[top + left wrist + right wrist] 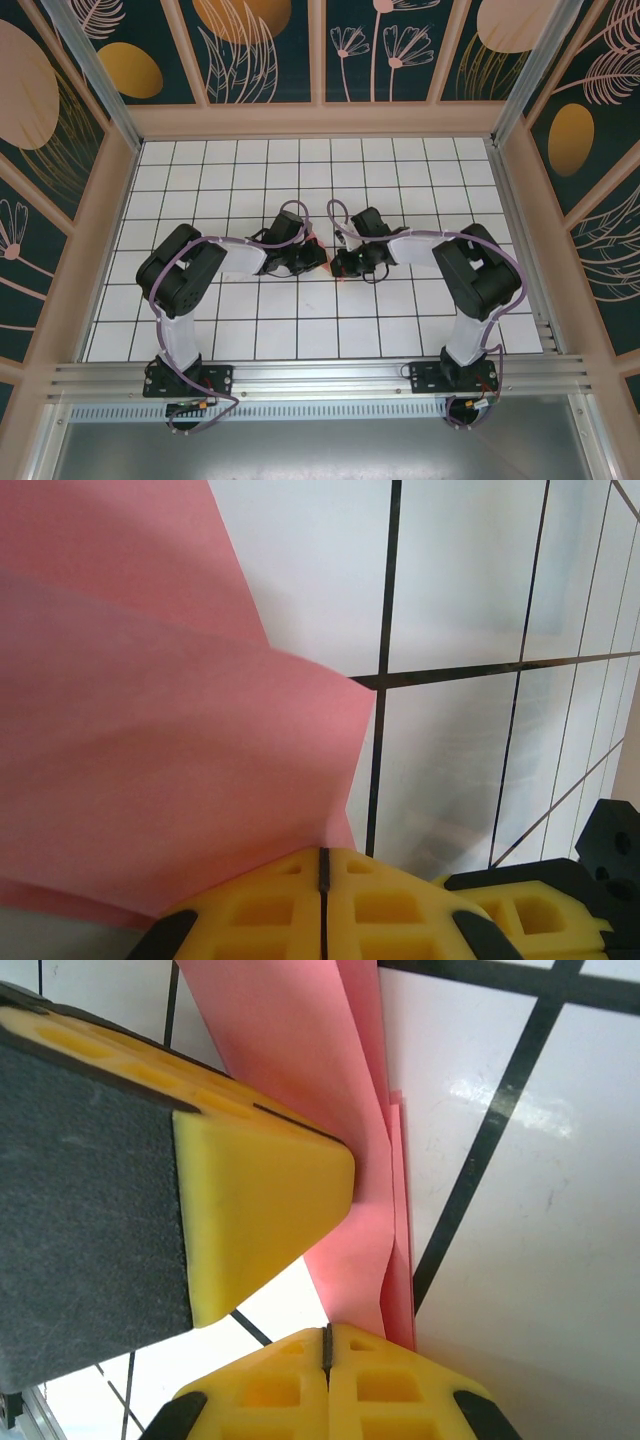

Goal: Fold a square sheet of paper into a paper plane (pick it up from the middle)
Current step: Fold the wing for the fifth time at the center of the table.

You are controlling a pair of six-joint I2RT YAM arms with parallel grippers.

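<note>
The two arms meet at the middle of the white gridded worktop (300,170), with the pink sheet of paper (316,245) held between them, just above the surface. The left gripper (322,880) has its jaws together, clamped on a corner of the sheet, which fans up and away in soft folded layers. The right gripper (327,1355) is likewise closed, pinching a narrow creased edge of several layers. Its yellow fingertips sit just beside the left gripper's.
</note>
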